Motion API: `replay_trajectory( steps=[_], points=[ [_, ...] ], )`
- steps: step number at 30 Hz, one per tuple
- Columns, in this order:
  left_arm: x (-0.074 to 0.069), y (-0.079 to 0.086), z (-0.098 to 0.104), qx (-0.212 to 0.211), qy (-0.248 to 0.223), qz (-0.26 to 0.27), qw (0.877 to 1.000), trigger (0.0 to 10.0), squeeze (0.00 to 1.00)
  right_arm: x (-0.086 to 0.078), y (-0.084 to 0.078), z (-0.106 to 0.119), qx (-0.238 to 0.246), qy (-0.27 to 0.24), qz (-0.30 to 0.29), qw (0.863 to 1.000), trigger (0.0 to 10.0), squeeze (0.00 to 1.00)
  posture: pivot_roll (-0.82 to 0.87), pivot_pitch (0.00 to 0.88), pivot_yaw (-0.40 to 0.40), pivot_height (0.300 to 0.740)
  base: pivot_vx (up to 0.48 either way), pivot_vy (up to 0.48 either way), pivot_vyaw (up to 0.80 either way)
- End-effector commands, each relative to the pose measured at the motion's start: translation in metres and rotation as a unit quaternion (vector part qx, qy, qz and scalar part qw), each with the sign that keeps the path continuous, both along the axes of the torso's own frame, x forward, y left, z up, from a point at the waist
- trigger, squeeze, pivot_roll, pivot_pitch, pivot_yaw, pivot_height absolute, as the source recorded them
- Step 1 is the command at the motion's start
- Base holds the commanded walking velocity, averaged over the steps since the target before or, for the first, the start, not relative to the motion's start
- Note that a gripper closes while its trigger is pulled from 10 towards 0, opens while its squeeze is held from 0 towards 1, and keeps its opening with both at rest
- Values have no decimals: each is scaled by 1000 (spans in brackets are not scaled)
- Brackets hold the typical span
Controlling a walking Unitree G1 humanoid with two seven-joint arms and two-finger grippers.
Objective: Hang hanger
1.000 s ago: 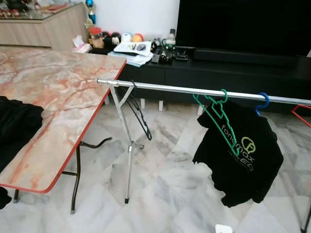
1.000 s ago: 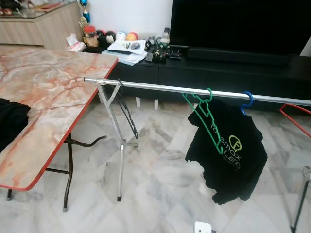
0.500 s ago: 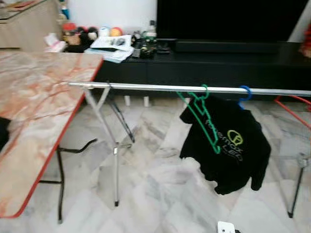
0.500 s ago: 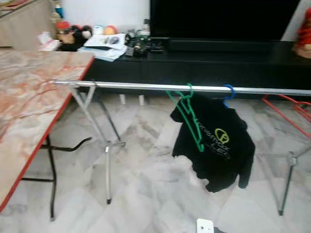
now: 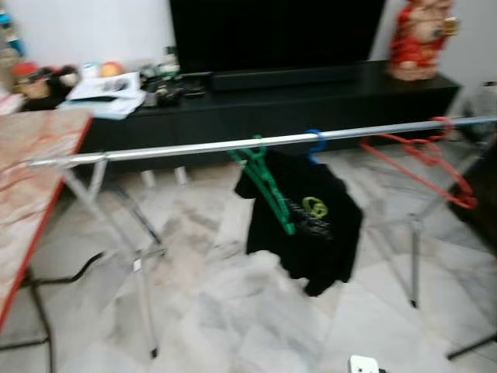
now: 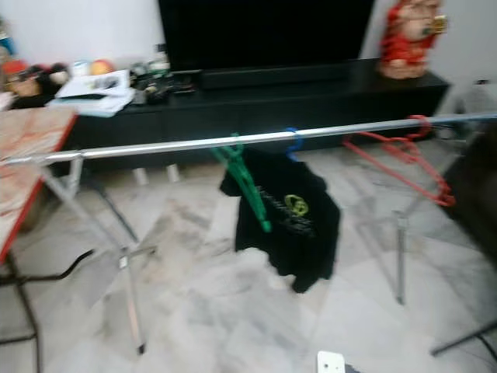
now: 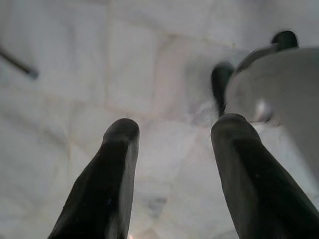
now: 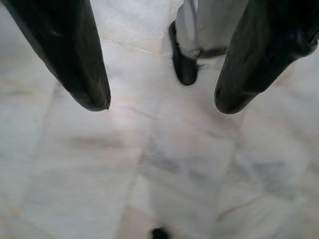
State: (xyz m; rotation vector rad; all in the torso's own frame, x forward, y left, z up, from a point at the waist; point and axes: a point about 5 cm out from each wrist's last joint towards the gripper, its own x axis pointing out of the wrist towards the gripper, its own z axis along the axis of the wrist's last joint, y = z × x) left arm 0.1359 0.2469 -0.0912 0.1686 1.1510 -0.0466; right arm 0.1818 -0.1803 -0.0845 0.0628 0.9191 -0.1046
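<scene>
A marble floor [image 5: 233, 311] ran under a silver rail [image 5: 194, 148] before the black TV cabinet [image 5: 326, 97]. A green hanger [image 5: 268, 186] and red hangers [image 5: 419, 159] hung there beside a black shirt [image 5: 311, 225]. Left gripper [image 7: 172, 144] and right gripper [image 8: 159, 94] gaped wide, empty, aimed floorward. Blur suggested walking; the robot might clip the rail's legs.

The left gripper [image 7: 172, 149] has two long, matte black fingers [image 7: 107, 184] with rounded tips, thickening toward the lower edge of the frame. The right gripper [image 8: 159, 99] has the same dark, tapering, blunt-tipped fingers [image 8: 65, 50], entering from the top corners. Pale grey leg casings end in black feet [image 8: 183, 62].
</scene>
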Motion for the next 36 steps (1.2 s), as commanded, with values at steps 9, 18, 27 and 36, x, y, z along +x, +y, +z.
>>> replay_trajectory(
  steps=[9,18,27,36],
  points=[
    [-7,0,-2,-4,13,6,1000,10000,0,-8,4,-4,6,15,-2,1000,10000,0,19,64,34,740,0,0,-788],
    [-7,0,-2,-8,8,12,1000,10000,0,-8,4,-4,6,15,-5,1000,10000,0,20,64,36,740,0,0,-787],
    [-7,0,-2,-8,8,12,1000,10000,0,-8,5,-4,5,15,-5,1000,10000,0,20,64,37,740,0,0,-787],
    [-6,0,-2,-10,6,12,1000,10000,0,-8,5,-4,5,16,-6,1000,10000,0,22,66,38,740,0,0,-784]
  ],
)
